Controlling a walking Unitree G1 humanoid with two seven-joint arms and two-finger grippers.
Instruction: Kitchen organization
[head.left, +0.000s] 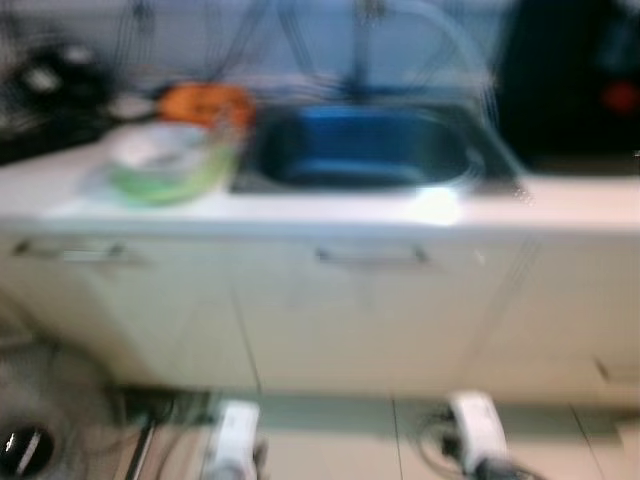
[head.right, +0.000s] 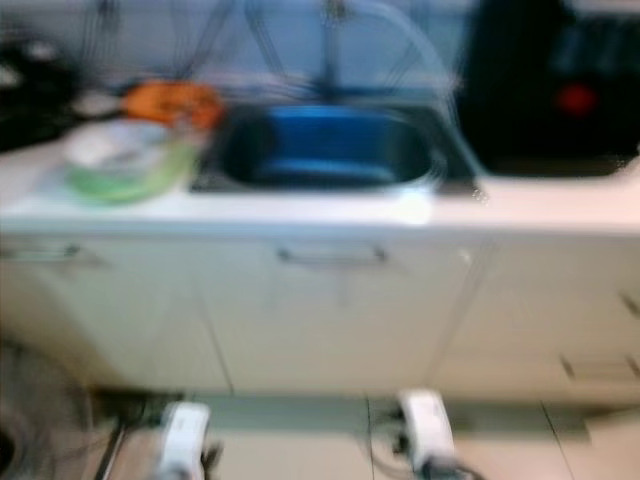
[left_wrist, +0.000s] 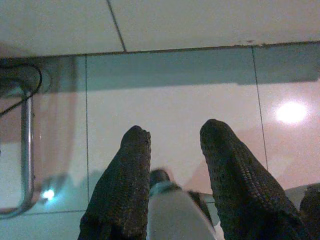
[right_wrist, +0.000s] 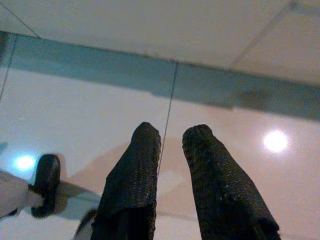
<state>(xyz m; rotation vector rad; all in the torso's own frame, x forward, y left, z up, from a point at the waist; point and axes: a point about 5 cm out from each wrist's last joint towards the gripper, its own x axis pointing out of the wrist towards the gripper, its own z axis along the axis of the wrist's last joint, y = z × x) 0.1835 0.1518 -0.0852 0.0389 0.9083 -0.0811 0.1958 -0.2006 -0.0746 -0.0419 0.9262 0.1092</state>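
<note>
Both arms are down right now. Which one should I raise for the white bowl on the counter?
Left, probably. The white bowl sits left of the blue sink basin, on the left gripper's side. Both grippers hang over floor tiles, empty.

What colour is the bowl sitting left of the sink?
White, with something green under it; the bowl shows best in the left eye view, though blurred.

No text, label or number can be read; the head views are too blurred.
</note>
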